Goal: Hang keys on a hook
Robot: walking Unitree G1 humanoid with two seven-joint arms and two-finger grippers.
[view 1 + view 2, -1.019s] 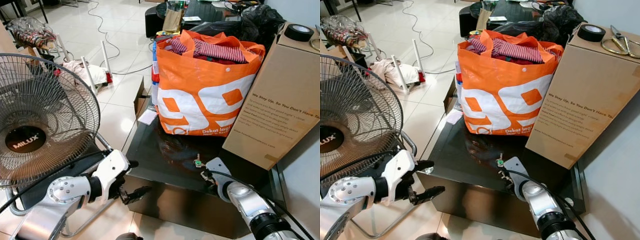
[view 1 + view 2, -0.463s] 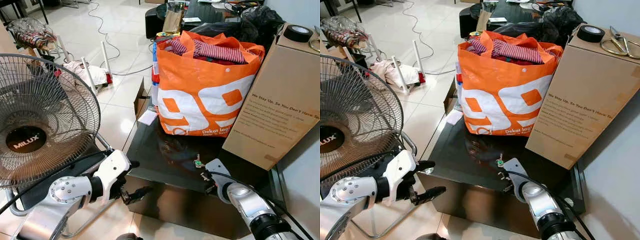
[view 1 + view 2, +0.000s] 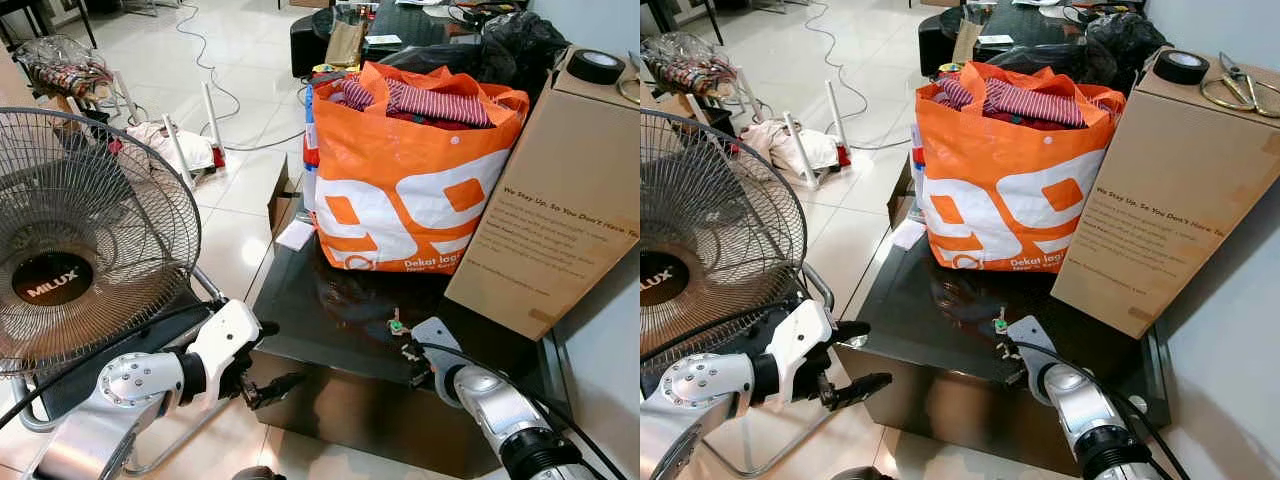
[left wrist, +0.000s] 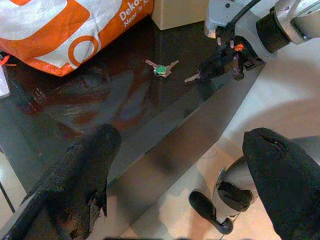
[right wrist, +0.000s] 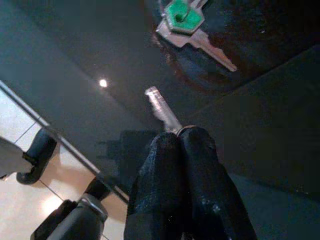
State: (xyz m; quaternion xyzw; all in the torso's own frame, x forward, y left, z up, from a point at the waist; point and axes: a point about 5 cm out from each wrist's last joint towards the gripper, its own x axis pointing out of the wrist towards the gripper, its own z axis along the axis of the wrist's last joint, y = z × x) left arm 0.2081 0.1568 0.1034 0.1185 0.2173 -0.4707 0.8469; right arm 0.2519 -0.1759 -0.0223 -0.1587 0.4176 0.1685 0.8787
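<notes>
Left eye view: we find the right gripper point(image 3: 412, 353) low over the near part of the black glass table point(image 3: 300, 290), with the green-capped keys point(image 3: 396, 326) lying on the glass just beyond it. The left gripper point(image 3: 268, 358) hangs off the table's near-left edge, in front of the fan point(image 3: 80, 240). We see no hook here, so the hanging place remains to be found.

Right eye view: the same layout, with the orange bag point(image 3: 1015, 190) and the cardboard box point(image 3: 1160, 190) standing behind the keys. Against the earlier frames the right gripper has edged slightly; the keys, bag and box sit as before.

Left wrist view: the left gripper's fingers point(image 4: 85, 175) are spread wide apart and hold nothing. Across the table the right gripper pinches a silver key point(image 4: 192, 77) at the glass edge, apart from the green-capped keys.

Right wrist view: the right gripper's fingers point(image 5: 180, 170) are pressed together on the silver key's head, with only its blade showing. We judge this a thin pinch: the key could twist or slip out on lifting, and whether it is joined to the green-capped keys we cannot tell, so they might be left behind.
</notes>
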